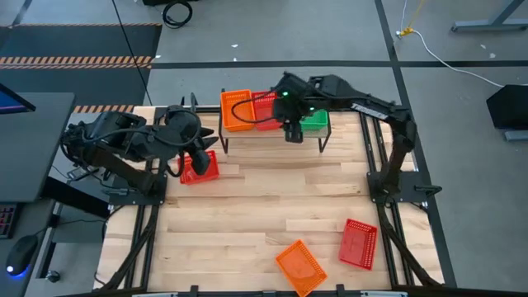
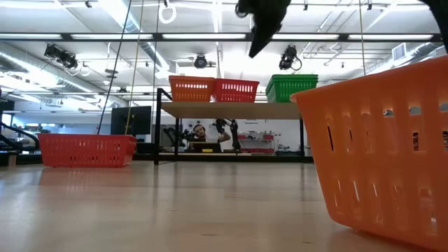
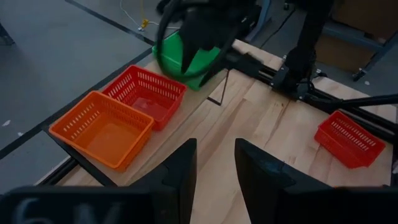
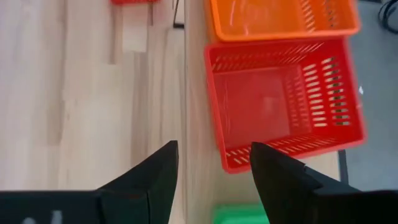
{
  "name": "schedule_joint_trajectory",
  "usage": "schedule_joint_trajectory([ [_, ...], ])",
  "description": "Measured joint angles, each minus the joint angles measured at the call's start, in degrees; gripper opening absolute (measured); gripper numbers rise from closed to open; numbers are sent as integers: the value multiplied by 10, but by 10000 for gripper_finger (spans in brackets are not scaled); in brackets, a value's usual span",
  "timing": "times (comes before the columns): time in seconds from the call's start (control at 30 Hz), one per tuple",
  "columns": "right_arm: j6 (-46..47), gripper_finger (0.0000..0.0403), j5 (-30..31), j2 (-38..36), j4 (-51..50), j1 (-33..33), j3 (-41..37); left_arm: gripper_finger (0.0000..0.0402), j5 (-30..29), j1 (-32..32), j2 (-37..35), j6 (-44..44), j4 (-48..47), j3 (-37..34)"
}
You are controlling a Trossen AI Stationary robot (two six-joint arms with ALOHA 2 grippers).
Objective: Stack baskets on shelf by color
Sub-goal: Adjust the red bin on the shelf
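The shelf point(image 1: 264, 134) stands at the table's far middle, and three baskets rest by their bottoms side by side on its top: orange point(image 1: 235, 110), red point(image 1: 264, 111), green point(image 1: 315, 122). My right gripper point(image 4: 211, 174) hangs open over the shelf's near edge, beside the red basket point(image 4: 283, 99), with nothing between its fingers. It shows at the top of the low view point(image 2: 262, 31). My left gripper point(image 3: 214, 168) is raised at the far left, open and holding nothing, above another red basket point(image 1: 198, 167) on the table.
An orange basket point(image 1: 299, 266) and a red basket point(image 1: 359, 243) lie on the table near its front right. Bare planks stretch across the table's middle point(image 1: 272, 198). The arms' black frames stand at both sides.
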Motion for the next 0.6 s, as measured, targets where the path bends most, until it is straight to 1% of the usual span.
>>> schedule_joint_trajectory([
  [0.27, 0, 202, 3, 70, 5, -8, -1, 117, -4, 0, 9, -6, -5, 0],
  [0.43, 0, 201, 2, 84, 16, -16, -1, 117, 0, -5, 17, -28, -5, 0],
  [0.6, 0, 201, -3, 91, 15, -23, -1, 117, 1, -4, 30, -30, -4, 0],
])
